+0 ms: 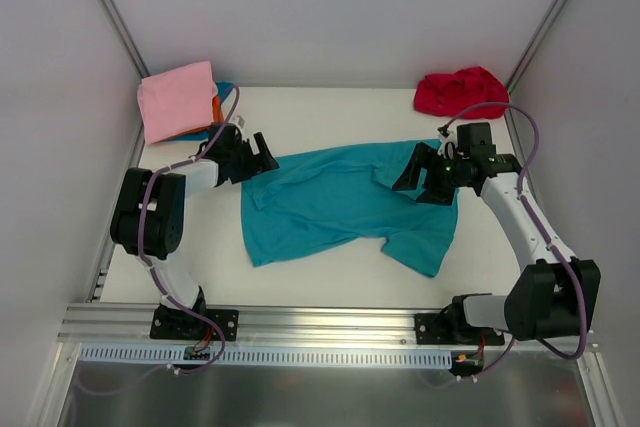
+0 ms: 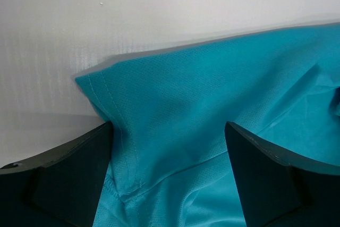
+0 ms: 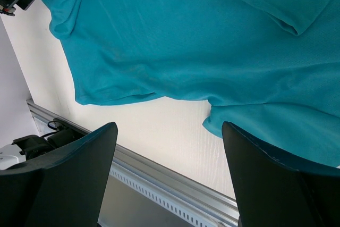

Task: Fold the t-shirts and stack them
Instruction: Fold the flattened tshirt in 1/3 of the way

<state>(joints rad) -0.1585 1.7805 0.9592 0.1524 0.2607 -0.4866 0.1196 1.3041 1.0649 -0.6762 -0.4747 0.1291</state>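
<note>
Straddling a stitched hem corner of the teal soft-cloth short-sleeved t-shirt (image 2: 212,89) with the left end effector (image 2: 169,131), jaws spread wide, fabric between them but nothing pinched yet. Hovering above the opposite side of the same garment with the right end effector (image 3: 170,128), likewise wide apart and holding nothing. Lies spread but rumpled across the middle of the white table (image 1: 330,112), one sleeve trailing toward the near right, left edge bunched beside the left end effector. Expect very light, limp, unbreakable cloth: sags from any held point, keeps no shape, drags and wrinkles over the table instead of sliding as one piece. Best taken at the thicker stitched spots, a hem corner or a shoulder seam, pinched low against the table to bring up both layers together. Avoid a mid-panel pinch, likely to lift a single layer and leave a tent. Probably needs two holds well apart along one edge to keep that edge taut through a fold. Farther out, at the far left corner: a folded pink cloth t-shirt (image 1: 178,97) topping slivers of orange cloth (image 1: 216,107) and blue cloth (image 1: 192,134), by the look of it the stack. At the far right corner: a crumpled red cloth t-shirt (image 1: 460,90), not yet folded.
</note>
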